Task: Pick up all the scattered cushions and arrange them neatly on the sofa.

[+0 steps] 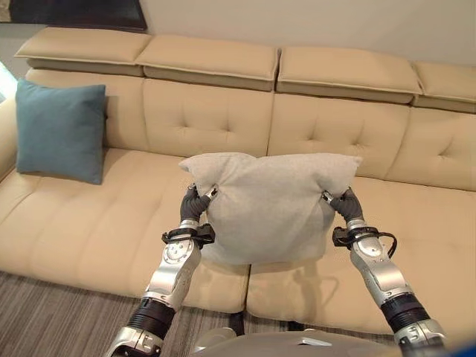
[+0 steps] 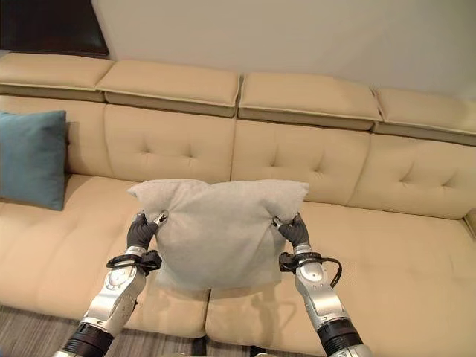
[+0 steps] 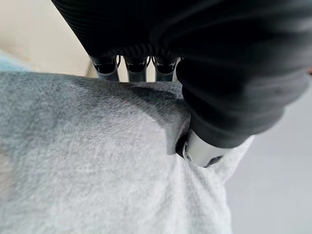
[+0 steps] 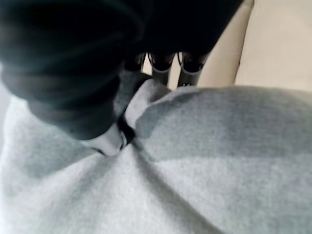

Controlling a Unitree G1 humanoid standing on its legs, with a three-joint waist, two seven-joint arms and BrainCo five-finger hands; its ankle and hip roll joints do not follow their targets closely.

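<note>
Left hand (image 1: 195, 204) and right hand (image 1: 346, 204) pinch a grey cushion (image 1: 269, 204) held above the beige sofa (image 1: 335, 134), apparently mid-carry; next, set it against the backrest.

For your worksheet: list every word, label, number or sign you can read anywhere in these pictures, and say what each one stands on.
There are none to read.
Grey cushion, held between the left hand and the right hand: plain fabric, no tag or print showing.
Blue cushion, leaning against the backrest: plain.
Sofa: plain beige upholstery, no label showing.
Dark frame on the wall: no writing can be made out.
</note>
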